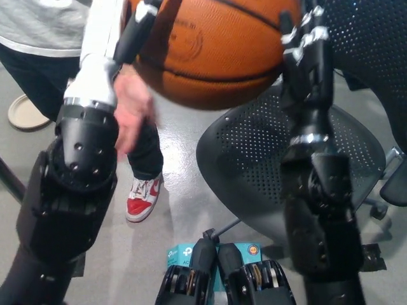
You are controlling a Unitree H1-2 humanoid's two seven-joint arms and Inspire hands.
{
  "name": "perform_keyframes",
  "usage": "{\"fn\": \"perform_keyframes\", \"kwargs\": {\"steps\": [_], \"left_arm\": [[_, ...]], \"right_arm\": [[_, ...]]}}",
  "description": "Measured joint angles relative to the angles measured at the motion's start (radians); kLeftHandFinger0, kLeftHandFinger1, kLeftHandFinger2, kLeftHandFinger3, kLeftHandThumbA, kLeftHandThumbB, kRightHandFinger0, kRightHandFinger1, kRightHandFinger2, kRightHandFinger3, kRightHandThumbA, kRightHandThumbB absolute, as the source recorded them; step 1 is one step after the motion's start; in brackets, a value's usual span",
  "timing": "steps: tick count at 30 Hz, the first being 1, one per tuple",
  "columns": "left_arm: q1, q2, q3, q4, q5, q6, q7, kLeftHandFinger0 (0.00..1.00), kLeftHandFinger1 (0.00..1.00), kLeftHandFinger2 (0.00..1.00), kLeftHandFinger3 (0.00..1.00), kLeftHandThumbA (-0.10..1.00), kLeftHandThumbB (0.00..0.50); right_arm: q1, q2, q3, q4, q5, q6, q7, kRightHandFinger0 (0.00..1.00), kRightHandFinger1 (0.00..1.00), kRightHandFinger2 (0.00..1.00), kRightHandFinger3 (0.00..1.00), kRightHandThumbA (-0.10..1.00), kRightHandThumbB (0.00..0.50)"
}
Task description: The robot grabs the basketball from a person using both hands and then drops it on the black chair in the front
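Note:
The orange basketball [213, 47] is high at the top of the head view, partly cut off by the frame edge. My white left hand [121, 32] presses on its left side and my black right hand [305, 44] presses on its right side, so both hold it between them. The ball hangs above the near left part of the black mesh chair's seat [267, 165]. The person's hand [132, 111] hangs blurred below the ball, apart from it.
The person stands at the left in a grey shirt, dark trousers and a red and white shoe [141, 196]. The chair's mesh backrest [369, 44] rises at the top right. A round beige disc [25, 113] lies on the grey floor at far left.

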State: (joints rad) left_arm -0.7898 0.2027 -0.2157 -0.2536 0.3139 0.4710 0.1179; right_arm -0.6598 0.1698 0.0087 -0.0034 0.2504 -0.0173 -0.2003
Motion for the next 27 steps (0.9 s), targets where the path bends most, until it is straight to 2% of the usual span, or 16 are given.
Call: {"fn": "perform_keyframes", "kwargs": {"steps": [2,3,6,7,9,12,15,16,17,19,20,21,23,27], "left_arm": [[-0.027,-0.018,-0.006,0.011,0.011,0.001,0.000,1.00,1.00,1.00,1.00,1.00,0.194],[-0.041,-0.028,-0.010,0.025,0.013,0.002,0.000,1.00,1.00,1.00,1.00,1.00,0.184],[-0.077,-0.060,-0.022,0.091,0.017,0.002,0.000,1.00,1.00,1.00,1.00,1.00,0.193],[-0.083,-0.068,-0.023,0.110,0.017,0.002,0.000,1.00,1.00,1.00,1.00,1.00,0.177],[-0.092,-0.092,-0.026,0.160,0.017,0.001,0.000,1.00,1.00,1.00,1.00,1.00,0.157],[-0.099,-0.137,-0.029,0.240,0.017,-0.001,0.001,1.00,1.00,1.00,1.00,1.00,0.176],[-0.122,-0.174,-0.031,0.336,0.018,-0.002,0.002,1.00,1.00,1.00,1.00,1.00,0.174],[-0.134,-0.186,-0.031,0.374,0.018,-0.003,0.002,1.00,1.00,1.00,1.00,1.00,0.173],[-0.144,-0.195,-0.031,0.402,0.018,-0.003,0.002,1.00,1.00,1.00,1.00,1.00,0.162],[-0.169,-0.216,-0.030,0.476,0.018,-0.008,0.004,1.00,1.00,1.00,1.00,1.00,0.153],[-0.176,-0.220,-0.030,0.496,0.018,-0.010,0.005,1.00,1.00,1.00,1.00,1.00,0.154],[-0.201,-0.240,-0.028,0.571,0.017,-0.018,0.005,1.00,1.00,1.00,1.00,1.00,0.171],[-0.227,-0.259,-0.019,0.662,0.014,-0.035,0.005,1.00,1.00,1.00,1.00,1.00,0.174],[-0.265,-0.287,0.008,0.820,0.004,-0.073,0.005,1.00,1.00,1.00,1.00,1.00,0.193]], "right_arm": [[-0.015,-0.022,-0.009,-0.020,0.002,0.022,-0.007,1.00,1.00,1.00,1.00,1.00,0.291],[-0.019,-0.034,-0.018,-0.029,0.005,0.033,-0.009,1.00,1.00,1.00,1.00,1.00,0.266],[-0.027,-0.064,-0.039,-0.034,0.013,0.065,-0.015,1.00,1.00,1.00,1.00,1.00,0.267],[-0.027,-0.073,-0.044,-0.034,0.015,0.074,-0.016,1.00,1.00,1.00,1.00,1.00,0.267],[-0.027,-0.096,-0.057,-0.034,0.024,0.100,-0.019,1.00,1.00,1.00,1.00,1.00,0.232],[-0.027,-0.123,-0.090,-0.019,0.034,0.129,-0.022,1.00,1.00,1.00,1.00,1.00,0.204],[-0.027,-0.141,-0.122,0.021,0.050,0.144,-0.023,1.00,1.00,1.00,1.00,1.00,0.230],[-0.027,-0.147,-0.132,0.037,0.056,0.150,-0.023,1.00,1.00,1.00,1.00,1.00,0.231],[-0.027,-0.153,-0.140,0.052,0.060,0.154,-0.023,1.00,1.00,1.00,1.00,1.00,0.209],[-0.028,-0.166,-0.155,0.084,0.073,0.159,-0.023,1.00,1.00,1.00,1.00,1.00,0.228],[-0.029,-0.170,-0.160,0.093,0.077,0.159,-0.023,1.00,1.00,1.00,1.00,1.00,0.218],[-0.033,-0.177,-0.181,0.136,0.092,0.164,-0.023,1.00,1.00,1.00,1.00,1.00,0.230],[-0.036,-0.185,-0.202,0.178,0.106,0.170,-0.022,1.00,1.00,1.00,1.00,1.00,0.265],[-0.037,-0.195,-0.230,0.245,0.125,0.187,-0.022,1.00,1.00,1.00,1.00,1.00,0.259]]}}
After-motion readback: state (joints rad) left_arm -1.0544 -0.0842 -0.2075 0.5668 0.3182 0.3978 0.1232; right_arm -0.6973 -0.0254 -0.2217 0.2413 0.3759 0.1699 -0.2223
